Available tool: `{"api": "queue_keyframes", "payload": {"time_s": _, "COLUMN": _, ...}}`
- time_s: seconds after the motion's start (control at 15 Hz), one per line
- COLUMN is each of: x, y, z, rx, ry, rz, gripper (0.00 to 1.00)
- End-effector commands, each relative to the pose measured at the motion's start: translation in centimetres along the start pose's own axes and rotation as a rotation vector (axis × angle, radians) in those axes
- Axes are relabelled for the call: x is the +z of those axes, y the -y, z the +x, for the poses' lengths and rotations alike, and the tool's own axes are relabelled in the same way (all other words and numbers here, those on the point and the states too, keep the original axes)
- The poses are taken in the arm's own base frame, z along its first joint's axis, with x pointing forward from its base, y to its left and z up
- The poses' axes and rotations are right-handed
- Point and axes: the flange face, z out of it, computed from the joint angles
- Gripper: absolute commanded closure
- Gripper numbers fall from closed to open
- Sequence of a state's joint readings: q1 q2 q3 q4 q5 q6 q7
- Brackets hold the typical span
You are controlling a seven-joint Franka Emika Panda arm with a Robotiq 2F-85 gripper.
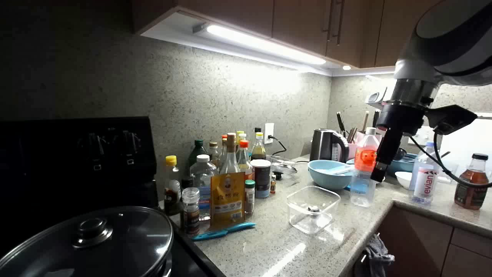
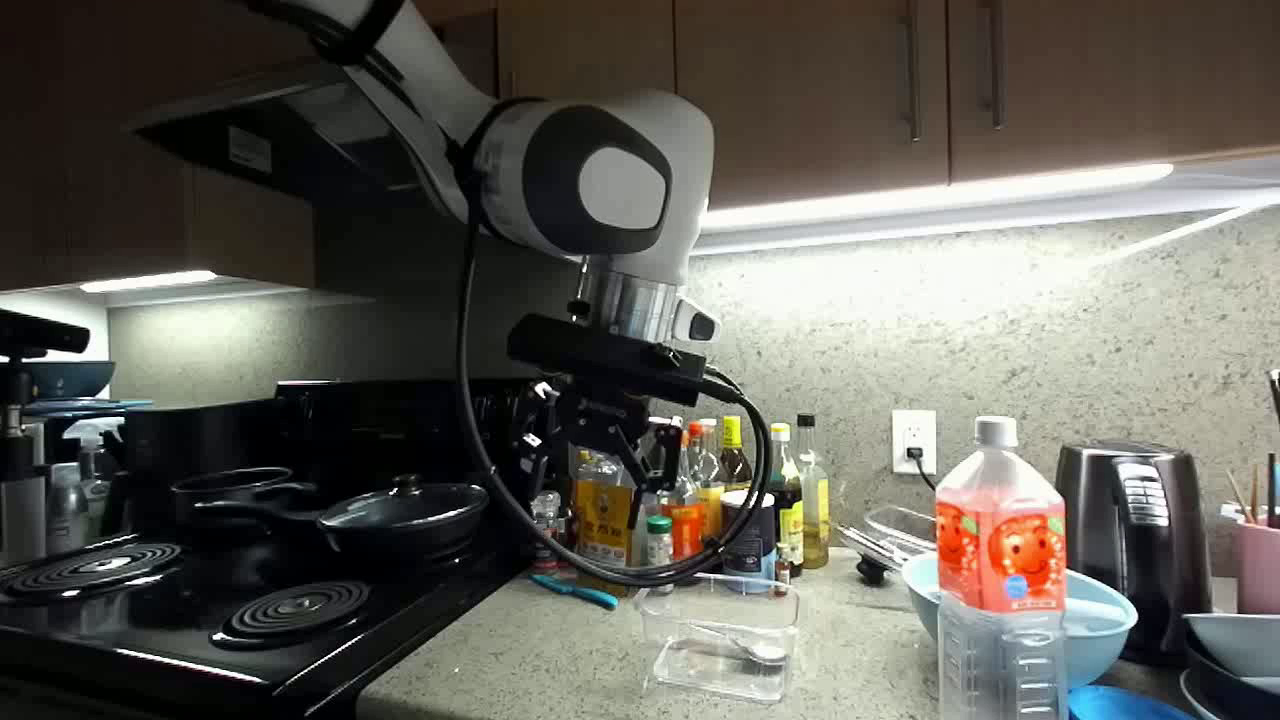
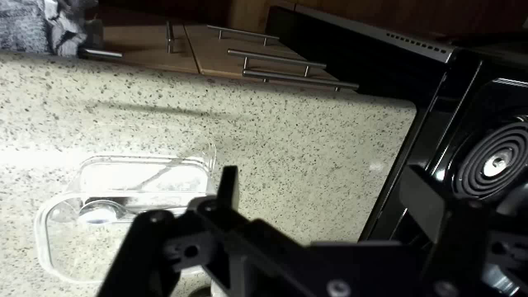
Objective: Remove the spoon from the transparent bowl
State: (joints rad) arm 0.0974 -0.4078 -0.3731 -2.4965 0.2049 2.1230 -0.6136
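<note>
Wrist view: hand partly hides transparent bowl; spoon inside, handle unclear.

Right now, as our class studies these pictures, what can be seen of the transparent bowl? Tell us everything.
The transparent bowl is clear and colourless, with a squarish rim, rounded corners, see-through walls and a flat-looking base; plastic or glass, I cannot tell. It stands upright on the speckled counter, apart from the light-blue bowl, catching bright reflections. The spoon lies inside; whether its handle leans on a wall is unclear. The open gripper is raised apart from it in both exterior views.
</note>
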Motion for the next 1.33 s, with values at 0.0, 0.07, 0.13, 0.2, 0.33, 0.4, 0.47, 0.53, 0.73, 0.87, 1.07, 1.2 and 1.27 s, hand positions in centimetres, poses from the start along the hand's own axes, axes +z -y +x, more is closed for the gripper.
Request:
{"api": "queue_keyframes", "payload": {"time_s": 0.0, "x": 0.0, "y": 0.0, "z": 0.0, "rx": 0.000, "ry": 0.001, "rz": 0.000, "gripper": 0.00}}
{"api": "queue_keyframes", "payload": {"time_s": 0.07, "x": 0.1, "y": 0.5, "z": -0.3, "rx": -0.004, "ry": 0.047, "rz": 0.057, "gripper": 0.00}}
{"api": "queue_keyframes", "payload": {"time_s": 0.13, "x": 0.0, "y": 0.2, "z": -0.1, "rx": 0.001, "ry": 0.018, "rz": 0.009, "gripper": 0.00}}
{"api": "queue_keyframes", "payload": {"time_s": 0.2, "x": 0.2, "y": 0.4, "z": -0.3, "rx": 0.001, "ry": 0.038, "rz": 0.024, "gripper": 0.00}}
{"api": "queue_keyframes", "payload": {"time_s": 0.33, "x": 0.3, "y": 0.5, "z": -0.4, "rx": 0.000, "ry": 0.051, "rz": 0.033, "gripper": 0.00}}
{"api": "queue_keyframes", "payload": {"time_s": 0.4, "x": 0.3, "y": 0.6, "z": -0.4, "rx": 0.000, "ry": 0.052, "rz": 0.034, "gripper": 0.00}}
{"api": "queue_keyframes", "payload": {"time_s": 0.47, "x": 0.3, "y": 0.6, "z": -0.4, "rx": 0.000, "ry": 0.052, "rz": 0.034, "gripper": 0.00}}
{"api": "queue_keyframes", "payload": {"time_s": 0.53, "x": 0.4, "y": 0.4, "z": -0.2, "rx": 0.018, "ry": 0.030, "rz": 0.017, "gripper": 0.00}}
{"api": "queue_keyframes", "payload": {"time_s": 0.73, "x": 0.2, "y": -0.3, "z": 1.5, "rx": -0.018, "ry": -0.072, "rz": -0.069, "gripper": 0.00}}
{"api": "queue_keyframes", "payload": {"time_s": 0.87, "x": 0.2, "y": -0.9, "z": 3.1, "rx": -0.029, "ry": -0.140, "rz": -0.138, "gripper": 0.00}}
{"api": "queue_keyframes", "payload": {"time_s": 1.07, "x": 0.6, "y": -1.5, "z": 5.2, "rx": -0.043, "ry": -0.223, "rz": -0.225, "gripper": 0.00}}
{"api": "queue_keyframes", "payload": {"time_s": 1.2, "x": 1.1, "y": -2.0, "z": 6.4, "rx": -0.044, "ry": -0.241, "rz": -0.267, "gripper": 0.00}}
{"api": "queue_keyframes", "payload": {"time_s": 1.27, "x": 0.6, "y": -1.3, "z": 5.1, "rx": -0.031, "ry": -0.222, "rz": -0.242, "gripper": 0.00}}
